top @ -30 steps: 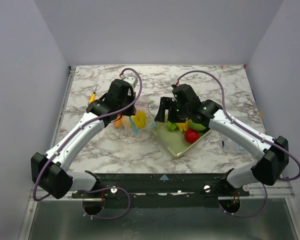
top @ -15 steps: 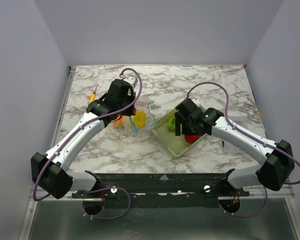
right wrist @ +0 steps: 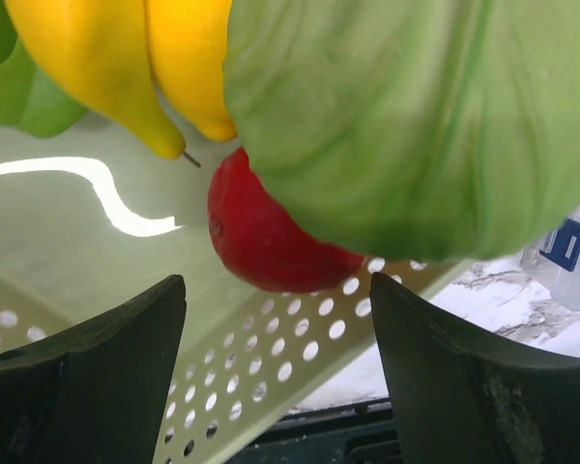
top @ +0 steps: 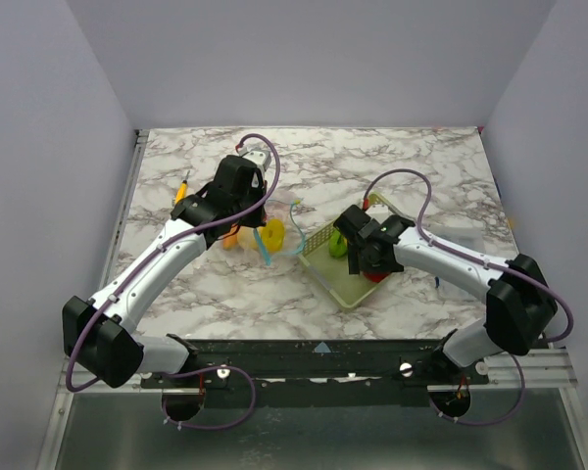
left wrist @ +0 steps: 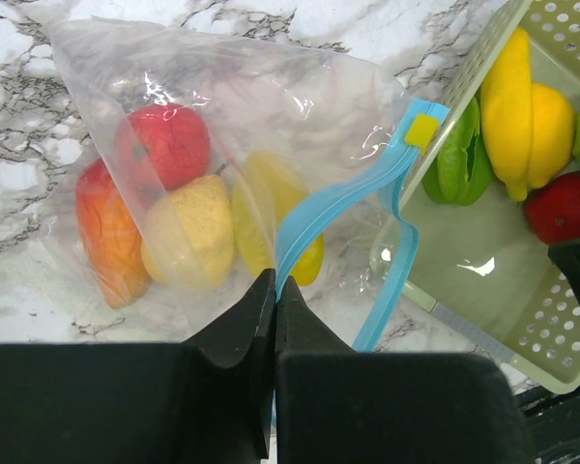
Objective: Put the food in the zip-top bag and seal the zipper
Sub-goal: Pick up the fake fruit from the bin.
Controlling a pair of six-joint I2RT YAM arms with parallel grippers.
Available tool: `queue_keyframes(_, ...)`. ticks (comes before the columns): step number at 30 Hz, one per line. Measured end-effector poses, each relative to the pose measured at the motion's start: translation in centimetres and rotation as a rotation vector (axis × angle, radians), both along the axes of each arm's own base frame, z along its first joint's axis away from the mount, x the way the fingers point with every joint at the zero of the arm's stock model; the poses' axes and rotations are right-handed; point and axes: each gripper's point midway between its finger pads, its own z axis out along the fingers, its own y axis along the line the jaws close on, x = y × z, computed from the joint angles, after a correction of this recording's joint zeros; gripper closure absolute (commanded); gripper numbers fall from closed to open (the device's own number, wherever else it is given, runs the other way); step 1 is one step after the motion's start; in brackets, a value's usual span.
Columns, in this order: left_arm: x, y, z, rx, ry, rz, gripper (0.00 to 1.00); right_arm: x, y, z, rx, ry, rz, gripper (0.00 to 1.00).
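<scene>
Left tool pinching zipper, right tool wide over red fruit, nr basket wall

White arms, black fingers, purple cables

1. The zipper ran forward and rightward from between the left claw's pressed-together fingers.
2. The zip-top bag lay on the table ahead and left of that claw.
3. Inside the bag, an apple sat farthest ahead, and a pear sat nearer.
4. The basket stood ahead and right of the left claw, just beside the bag's mouth.
5. Within the basket, a pepper lay nearest the bag, with a long fruit to its right.
6. The right claw hung over the basket, with a round fruit just ahead between its spread fingers.
7. A leafy vegetable lay beyond that fruit, rightward.
8. A packet lay outside the basket, right of the right claw.
</scene>
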Motion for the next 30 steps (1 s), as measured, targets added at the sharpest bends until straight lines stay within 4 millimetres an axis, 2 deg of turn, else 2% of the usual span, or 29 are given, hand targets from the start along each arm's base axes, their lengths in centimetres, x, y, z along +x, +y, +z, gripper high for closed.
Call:
queue_keyframes(9, 0.0, 0.0, 0.0, 0.000, 0.000, 0.000, 1.00, 1.3, -0.8, -1.9, -0.092, -0.059, -0.040, 0.21)
queue_keyframes(13, 0.0, 0.0, 0.0, 0.000, 0.000, 0.000, 1.00, 1.7, -1.2, -2.5, -0.136, -0.073, -0.047, 0.36)
queue_keyframes(17, 0.0, 0.0, 0.0, 0.000, 0.000, 0.000, 1.00, 1.9, -1.2, -2.4, -0.148, -0.089, -0.045, 0.58)
queue_keyframes(20, 0.0, 0.0, 0.0, 0.000, 0.000, 0.000, 1.00, 1.9, -1.1, -2.3, -0.146, -0.091, -0.041, 0.68)
queue_keyframes(25, 0.0, 0.0, 0.0, 0.000, 0.000, 0.000, 1.00, 1.5, 0.3, -1.3, -0.060, -0.094, -0.020, 0.73)
queue_keyframes(30, 0.0, 0.0, 0.0, -0.001, 0.000, 0.000, 1.00, 1.4, 2.9, 1.6, 0.141, -0.140, 0.024, 0.77)
